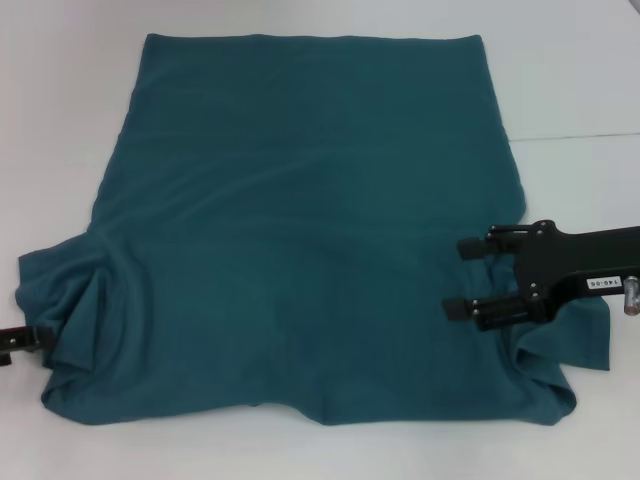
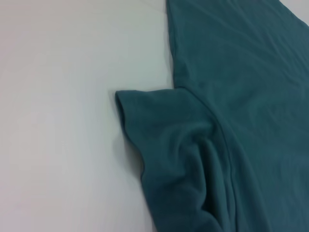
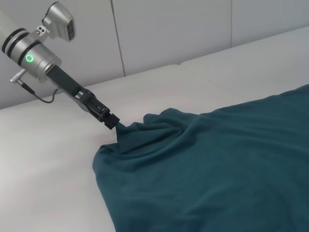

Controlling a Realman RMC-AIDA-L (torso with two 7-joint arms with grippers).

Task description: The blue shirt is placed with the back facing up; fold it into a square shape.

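The blue shirt [image 1: 300, 230] lies spread flat on the white table, its hem at the far side and its sleeves near me. My left gripper [image 1: 28, 338] is at the shirt's left sleeve. In the right wrist view the left gripper [image 3: 115, 124] is shut on the bunched sleeve cloth [image 3: 140, 133], which is pulled up into folds. The left wrist view shows that sleeve [image 2: 159, 130] and none of its own fingers. My right gripper [image 1: 462, 277] is open, hovering over the shirt's right side by the right sleeve [image 1: 575, 335], its fingers pointing toward the shirt's middle.
The white table [image 1: 580, 80] reaches beyond the shirt on all sides, with a seam line [image 1: 580, 135] at the right. A panelled wall [image 3: 169, 34] stands behind the table on the left arm's side.
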